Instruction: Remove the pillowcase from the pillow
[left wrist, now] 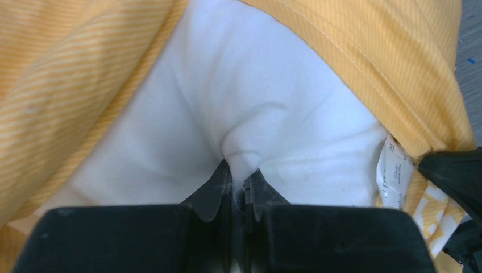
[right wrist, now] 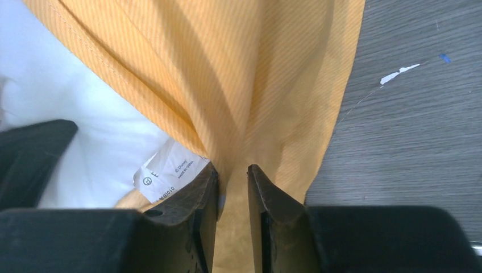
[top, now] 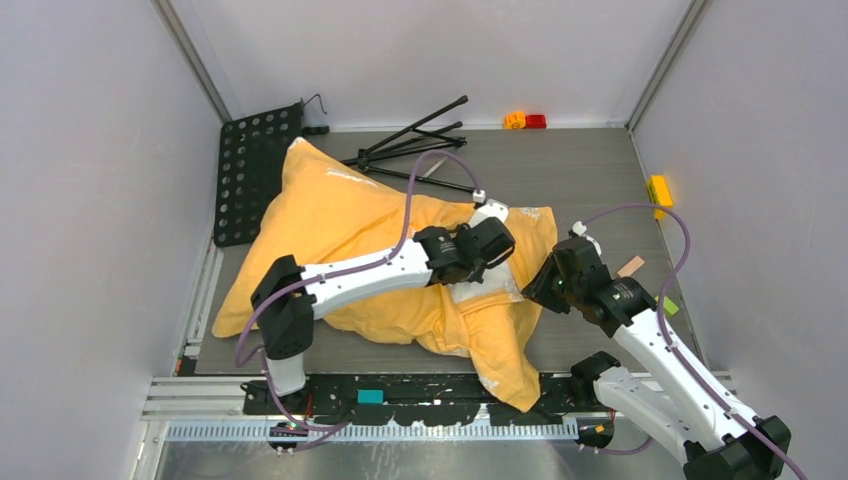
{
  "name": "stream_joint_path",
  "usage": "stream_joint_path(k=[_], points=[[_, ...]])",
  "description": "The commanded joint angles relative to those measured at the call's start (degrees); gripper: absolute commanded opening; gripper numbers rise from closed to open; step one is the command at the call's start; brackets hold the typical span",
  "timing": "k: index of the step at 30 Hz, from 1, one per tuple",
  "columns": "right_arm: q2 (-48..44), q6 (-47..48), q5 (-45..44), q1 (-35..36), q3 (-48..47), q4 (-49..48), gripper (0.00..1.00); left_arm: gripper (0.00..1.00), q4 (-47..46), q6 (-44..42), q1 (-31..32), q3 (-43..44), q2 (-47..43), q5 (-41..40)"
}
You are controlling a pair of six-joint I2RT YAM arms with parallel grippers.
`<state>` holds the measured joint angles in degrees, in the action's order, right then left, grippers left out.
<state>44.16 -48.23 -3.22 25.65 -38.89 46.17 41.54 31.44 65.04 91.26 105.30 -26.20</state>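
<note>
The pillowcase [top: 340,215] shows its orange-yellow face and covers most of the pillow [top: 480,292], whose white cloth bulges out at the open right end. My left gripper [top: 500,240] reaches across into that opening. In the left wrist view it [left wrist: 240,173] is shut on a pinched fold of the white pillow [left wrist: 256,102], with the pillowcase [left wrist: 85,74] rimming it. My right gripper [top: 535,285] is at the opening's right edge. In the right wrist view it [right wrist: 232,170] is closing on a fold of the pillowcase [right wrist: 239,74], next to a white label [right wrist: 170,170] and the pillow [right wrist: 68,102].
A black perforated plate [top: 255,170] lies at the back left, partly under the pillow. A folded black tripod [top: 415,140] lies behind it. Small yellow and red blocks [top: 525,120] sit at the back wall, and a yellow block [top: 658,190] at the right. Grey walls enclose the table.
</note>
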Motion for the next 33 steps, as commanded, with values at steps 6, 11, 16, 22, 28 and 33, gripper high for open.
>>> stream_joint_path(k=[6,11,16,22,28,33], points=[[2.08,-3.11,-2.60,-0.23,0.40,3.26,0.16,0.00,1.14,-1.23,-15.74,-6.76,-10.40,-2.79],[3.97,-2.82,-4.75,-0.18,0.71,2.96,0.00,0.00,-1.32,-0.98,-20.83,-10.52,-18.26,0.32],[4.26,-4.95,-11.32,-0.16,-1.43,5.22,0.04,0.00,-1.69,-1.72,-22.49,-12.22,-20.51,1.53],[5.03,3.53,1.83,-0.21,-6.65,1.31,0.58,0.00,-6.10,-1.29,-22.54,-14.88,-20.88,9.48],[0.60,4.68,13.37,-0.21,-11.53,-0.63,0.80,0.00,-10.39,1.70,-22.52,-16.78,-20.53,14.22],[1.91,0.47,16.53,-0.16,-13.92,1.55,0.86,0.00,-12.87,3.81,-22.58,-17.93,-19.95,17.87]])
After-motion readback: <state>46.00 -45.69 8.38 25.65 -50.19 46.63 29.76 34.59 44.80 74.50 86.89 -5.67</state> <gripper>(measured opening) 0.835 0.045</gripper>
